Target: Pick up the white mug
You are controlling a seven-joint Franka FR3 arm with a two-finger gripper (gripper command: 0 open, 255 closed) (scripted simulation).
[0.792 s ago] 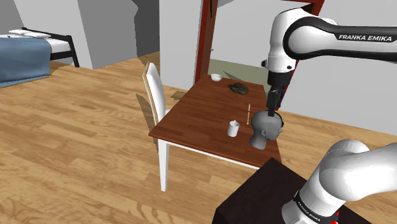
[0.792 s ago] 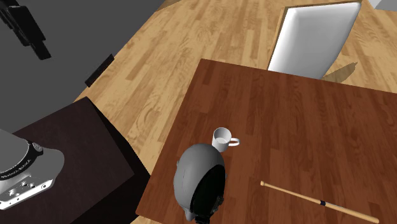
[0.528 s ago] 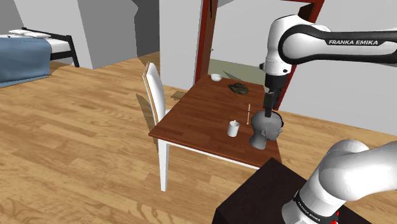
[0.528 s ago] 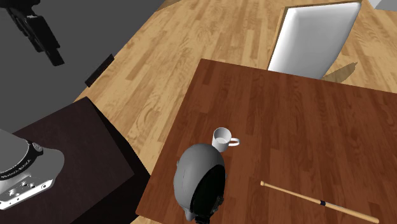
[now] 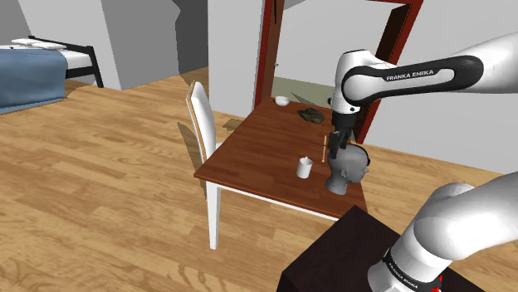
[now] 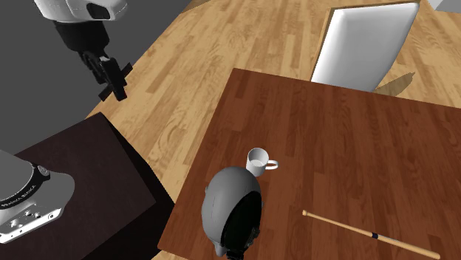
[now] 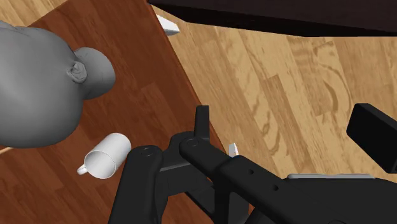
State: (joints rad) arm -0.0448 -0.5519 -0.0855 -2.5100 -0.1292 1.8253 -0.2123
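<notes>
White and upright, the small mug [image 5: 305,167] stands near the edge of the brown wooden tabletop [image 5: 257,141], just beside the grey mannequin head [image 5: 344,170]. I judge the head crowds that side of any grasp. My black gripper [image 5: 334,149] hangs wide open and empty off to the side of the head, past the table's edge, forearm level, wrist turned straight down.

White arm [image 5: 465,220], dark joints; FRANKA EMIKA lettering; black tool [image 5: 333,152].
</notes>
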